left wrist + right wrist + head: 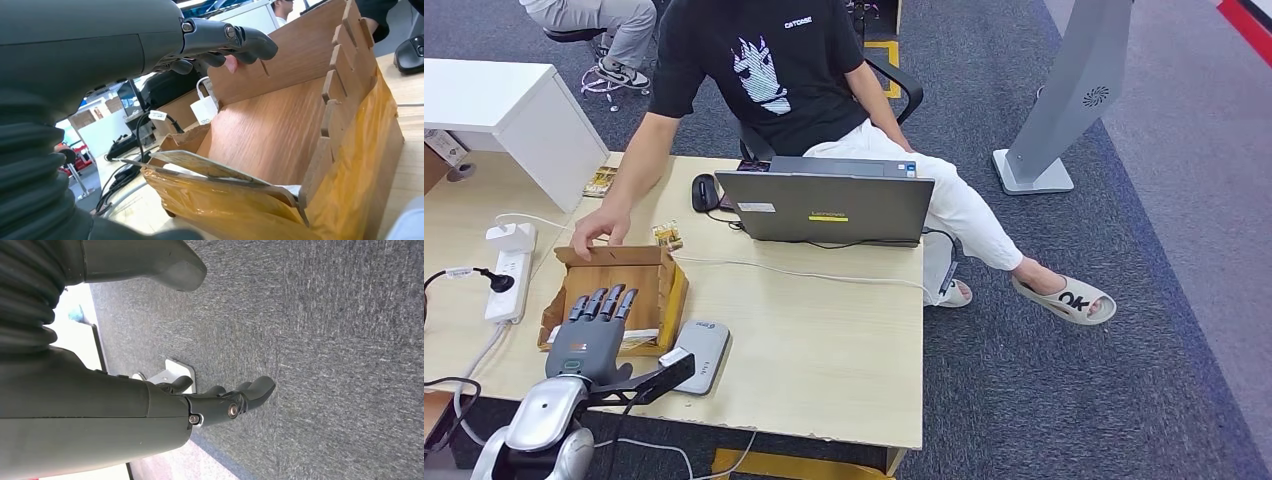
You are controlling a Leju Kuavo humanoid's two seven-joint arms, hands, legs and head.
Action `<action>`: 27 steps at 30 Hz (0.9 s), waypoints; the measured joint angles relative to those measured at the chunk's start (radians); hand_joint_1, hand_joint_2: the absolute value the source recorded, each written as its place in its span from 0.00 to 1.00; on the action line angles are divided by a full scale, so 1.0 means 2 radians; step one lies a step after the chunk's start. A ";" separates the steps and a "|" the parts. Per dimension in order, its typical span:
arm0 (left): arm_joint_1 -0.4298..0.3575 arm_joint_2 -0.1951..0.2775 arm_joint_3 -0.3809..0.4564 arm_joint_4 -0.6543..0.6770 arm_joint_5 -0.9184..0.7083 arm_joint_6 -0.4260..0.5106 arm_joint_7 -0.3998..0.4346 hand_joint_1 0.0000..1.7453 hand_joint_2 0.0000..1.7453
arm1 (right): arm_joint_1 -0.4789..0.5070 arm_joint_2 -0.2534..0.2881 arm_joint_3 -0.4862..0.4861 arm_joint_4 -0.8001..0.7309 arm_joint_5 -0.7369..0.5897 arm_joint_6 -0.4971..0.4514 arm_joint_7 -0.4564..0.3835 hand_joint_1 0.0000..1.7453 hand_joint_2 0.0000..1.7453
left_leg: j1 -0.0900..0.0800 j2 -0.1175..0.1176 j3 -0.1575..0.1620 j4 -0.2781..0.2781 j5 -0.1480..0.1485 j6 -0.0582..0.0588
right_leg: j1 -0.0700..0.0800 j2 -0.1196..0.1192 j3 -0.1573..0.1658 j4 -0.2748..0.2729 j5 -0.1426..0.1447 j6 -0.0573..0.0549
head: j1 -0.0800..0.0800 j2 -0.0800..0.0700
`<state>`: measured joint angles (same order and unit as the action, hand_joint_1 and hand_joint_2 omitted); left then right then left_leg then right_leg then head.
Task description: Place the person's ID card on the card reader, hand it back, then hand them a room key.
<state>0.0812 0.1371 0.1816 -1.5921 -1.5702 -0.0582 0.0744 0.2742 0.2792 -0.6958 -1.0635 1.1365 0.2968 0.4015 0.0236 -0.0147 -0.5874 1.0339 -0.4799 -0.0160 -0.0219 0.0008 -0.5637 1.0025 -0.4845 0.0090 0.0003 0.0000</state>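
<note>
— What's the robot looking like from where you're standing?

— The left arm (542,415) is showing a silver, rounded shell near the table edge, with thin black cables trailing beside it. The left hand (594,325) is wearing a dark grey back plate with a small orange marking, and the fingers (611,298) are showing as dark, segmented bars.

— And up close?

— A grey ribbed cover is wrapping each wrist. On the right hand (220,400), silver screws are glinting at the base of the dark fingers, and its thick thumb (170,262) is looking smooth and grey.
</note>
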 joint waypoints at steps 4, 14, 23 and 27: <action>-0.003 0.001 0.000 0.007 0.000 0.005 -0.001 1.00 1.00 | 0.000 0.000 0.000 0.001 0.000 0.000 -0.002 0.00 1.00 | 0.000 0.000 0.000 0.000 0.000 0.000 | 0.000 0.000 0.000 0.000 0.000 0.000 | 0.000 0.000; -0.009 0.001 0.001 0.024 0.000 0.010 -0.002 1.00 1.00 | 0.000 0.000 0.000 0.001 0.000 0.000 -0.002 0.00 1.00 | 0.000 0.000 0.000 0.000 0.000 0.000 | 0.000 0.000 0.000 0.000 0.000 0.000 | 0.000 0.000; -0.012 0.001 0.001 0.030 0.000 0.011 -0.003 1.00 1.00 | 0.000 0.000 0.000 0.001 0.001 0.000 -0.002 0.00 1.00 | 0.000 0.000 0.000 0.000 0.000 0.000 | 0.000 0.000 0.000 0.000 0.000 0.000 | 0.000 0.000; -0.012 0.001 0.001 0.030 0.000 0.009 -0.003 1.00 1.00 | 0.000 0.000 0.000 0.001 0.001 0.000 -0.002 0.00 1.00 | 0.000 0.000 0.000 0.000 0.000 0.000 | 0.000 0.000 0.000 0.000 0.000 0.000 | 0.000 0.000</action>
<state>0.0572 0.1383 0.1836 -1.5324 -1.5702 -0.0395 0.0678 0.2735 0.2792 -0.6958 -1.0609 1.1382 0.2964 0.3975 0.0236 -0.0147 -0.5875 1.0339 -0.4799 -0.0160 -0.0219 0.0008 -0.5637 1.0025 -0.4845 0.0090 0.0004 0.0000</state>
